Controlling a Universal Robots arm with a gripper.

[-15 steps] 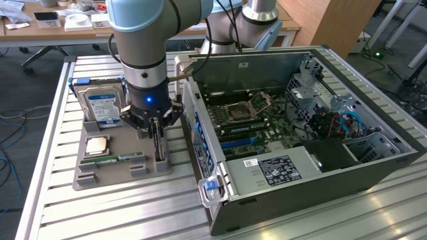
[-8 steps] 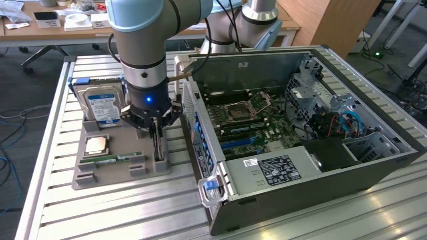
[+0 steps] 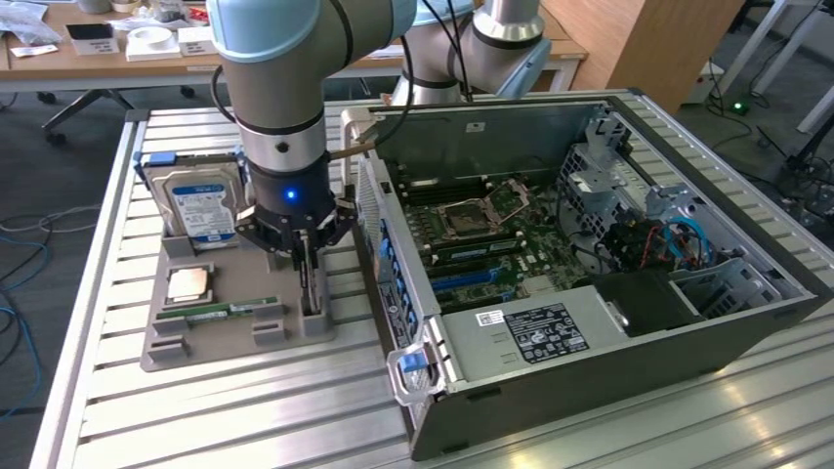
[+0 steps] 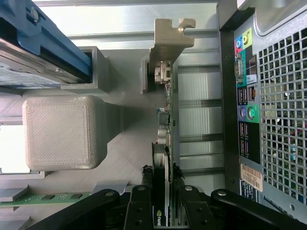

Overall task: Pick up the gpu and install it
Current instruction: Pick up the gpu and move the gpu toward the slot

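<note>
The gpu (image 3: 311, 283) stands on edge in a slot of the grey parts tray (image 3: 234, 347), just beside the open computer case (image 3: 587, 322). My gripper (image 3: 304, 256) comes straight down onto the card from above. In the wrist view the gpu (image 4: 166, 115) appears as a thin edge-on board with a metal bracket at its far end. My gripper (image 4: 162, 168) has one black finger (image 4: 145, 175) against each face of the card, shut on it. The card still sits in its tray slot.
The same tray holds a blue-labelled hard drive (image 3: 195, 200), a CPU (image 3: 189, 283) and a green RAM stick (image 3: 225, 313). The case lies on its side with the motherboard (image 3: 495, 234) exposed. Its rear port panel (image 4: 247, 120) is close beside the card.
</note>
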